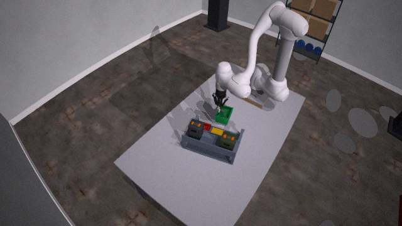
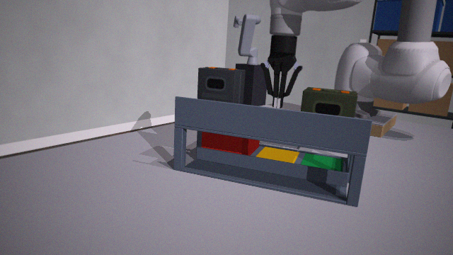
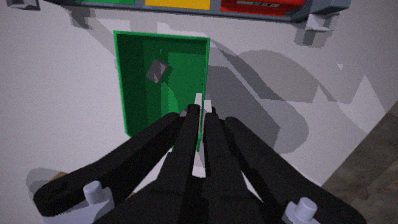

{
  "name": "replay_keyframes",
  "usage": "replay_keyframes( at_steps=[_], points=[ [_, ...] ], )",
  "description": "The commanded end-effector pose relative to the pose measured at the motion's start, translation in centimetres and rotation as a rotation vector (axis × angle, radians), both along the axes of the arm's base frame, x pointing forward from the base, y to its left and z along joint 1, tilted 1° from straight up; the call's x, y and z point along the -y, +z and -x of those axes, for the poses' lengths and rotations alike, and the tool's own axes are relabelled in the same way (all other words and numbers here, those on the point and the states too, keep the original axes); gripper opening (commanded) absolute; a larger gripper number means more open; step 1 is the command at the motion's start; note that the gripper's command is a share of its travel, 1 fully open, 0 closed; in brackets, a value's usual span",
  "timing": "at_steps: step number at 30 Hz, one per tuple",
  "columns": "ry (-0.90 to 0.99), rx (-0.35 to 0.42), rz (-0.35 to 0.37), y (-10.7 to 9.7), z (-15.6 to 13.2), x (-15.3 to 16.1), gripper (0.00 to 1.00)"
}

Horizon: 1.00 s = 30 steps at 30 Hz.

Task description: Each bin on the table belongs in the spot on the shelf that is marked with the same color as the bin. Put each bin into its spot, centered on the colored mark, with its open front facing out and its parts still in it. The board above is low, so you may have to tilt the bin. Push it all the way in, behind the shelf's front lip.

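The green bin [image 1: 223, 118] [image 3: 187, 65] hangs from my gripper [image 1: 220, 108] [image 2: 277, 107] [image 3: 202, 102], which is shut on its side wall. The bin is a little above the table, its open side up, with a grey part [image 3: 157, 71] inside. In the exterior view it is hidden behind the shelf [image 1: 207, 151] [image 2: 269, 122]. The red bin [image 1: 206, 126] [image 2: 224, 142] [image 3: 270, 6] stands in the shelf, at the left end in the exterior view. The yellow mark [image 1: 217, 131] [image 2: 277, 154] [image 3: 177, 4] and the green mark [image 2: 323, 161] [image 3: 107, 1] are bare.
A dark grey case [image 1: 195, 131] [image 2: 221, 92] and an olive case [image 1: 228, 142] [image 2: 329, 100] stand on the shelf's top board, on either side of the gap. A wood-edged tray [image 1: 263, 104] [image 2: 386, 125] lies near the arm's base. The shelf's end posts rise beside the marks.
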<state>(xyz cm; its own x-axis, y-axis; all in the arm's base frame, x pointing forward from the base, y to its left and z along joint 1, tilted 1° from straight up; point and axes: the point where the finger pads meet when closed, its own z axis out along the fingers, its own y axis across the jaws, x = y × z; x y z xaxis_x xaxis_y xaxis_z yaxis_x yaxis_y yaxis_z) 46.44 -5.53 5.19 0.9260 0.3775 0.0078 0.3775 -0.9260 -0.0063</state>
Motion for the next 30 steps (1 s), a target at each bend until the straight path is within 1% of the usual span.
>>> replay_keyframes(
  at_steps=[1,30],
  points=[
    [0.000,0.000,0.000,0.22,0.00,0.00,0.10],
    [0.000,0.000,0.000,0.37,0.08,-0.17,0.10]
  ],
)
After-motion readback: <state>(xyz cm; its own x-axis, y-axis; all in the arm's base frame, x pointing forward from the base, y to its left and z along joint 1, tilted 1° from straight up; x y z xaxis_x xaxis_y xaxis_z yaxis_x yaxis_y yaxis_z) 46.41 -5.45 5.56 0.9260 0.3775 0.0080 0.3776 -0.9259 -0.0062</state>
